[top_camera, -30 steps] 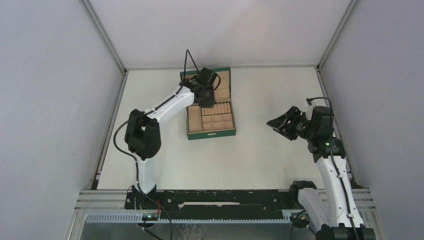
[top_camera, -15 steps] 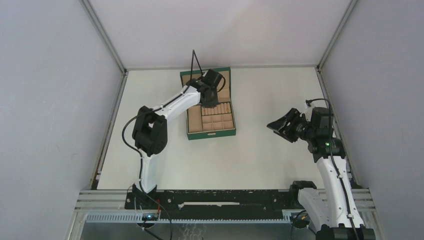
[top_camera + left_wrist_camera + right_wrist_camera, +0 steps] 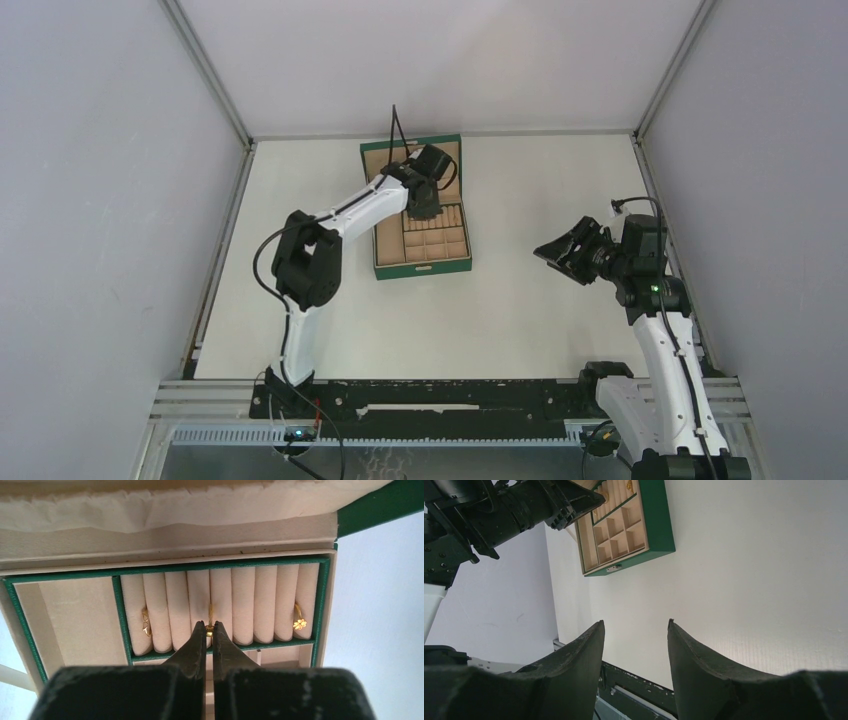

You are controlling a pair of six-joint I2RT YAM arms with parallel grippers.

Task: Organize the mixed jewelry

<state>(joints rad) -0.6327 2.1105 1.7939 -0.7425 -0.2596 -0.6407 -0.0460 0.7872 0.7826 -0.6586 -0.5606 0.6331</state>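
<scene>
My left gripper is over the ring rolls of the open dark green box. In the left wrist view its tips are shut on a thin gold ring that stands in the middle slot between two tan rolls. A second gold ring sits in a slot to the left, and a gold clover ring in the far right slot. No pale chain shows. My right gripper is open and empty above the bare table, well right of the box.
The box lid stands open behind the rolls, lined in cream cloth. Small tan compartments lie in front of the rolls. White walls close in the table on the left, back and right.
My left arm has swung its elbow to the right and lowered the gripper toward the ring rolls. The right gripper has dipped slightly and then held still.
</scene>
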